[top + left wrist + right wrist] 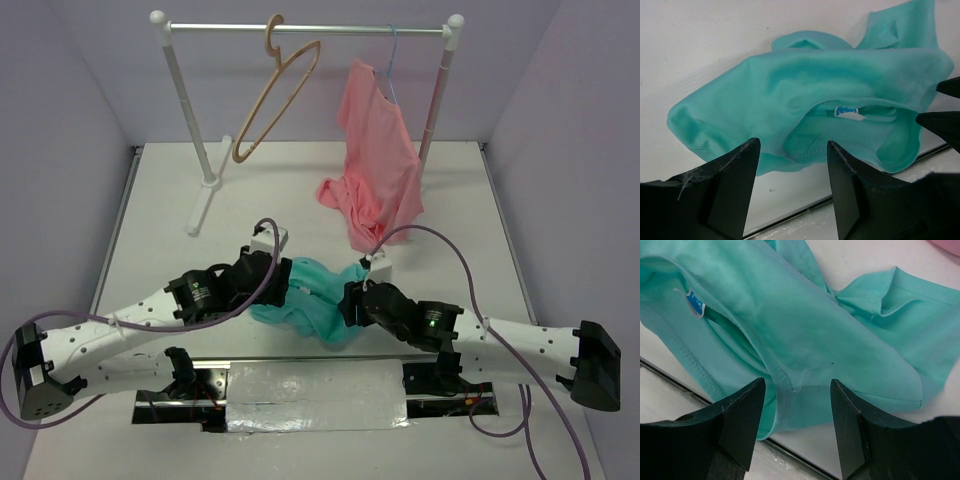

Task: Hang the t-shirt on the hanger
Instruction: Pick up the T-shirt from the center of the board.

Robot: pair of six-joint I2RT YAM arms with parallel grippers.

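Teal t-shirt point(312, 298): crumpled in a heap on the white worktop point(300, 190), at about 6 o'clock near its front edge, lying between the two claws. Its neck opening, with a blue-and-white label point(847, 112), faces the left wrist camera.
Left claw point(792, 150): fingers spread apart and gripping nothing. It sits at the heap's 9 o'clock side, with its tips well above the cloth beside the neck opening.
Right claw point(797, 387): fingers apart, nothing clamped. It sits at the heap's 3 o'clock side, with a stitched hem lying between and just beyond its tips.
Wooden hanger point(280, 95): hangs tilted by its curved hook from the metal rail point(300, 29) at 12 o'clock, well apart from the heap.
Pink shirt point(380, 150): hangs on a thin blue wire hanger point(392, 60) at 1 o'clock on the same rail, and its lower part is bunched on the worktop.
Silvery panel point(315, 395): set at the front edge, between the arm bases.
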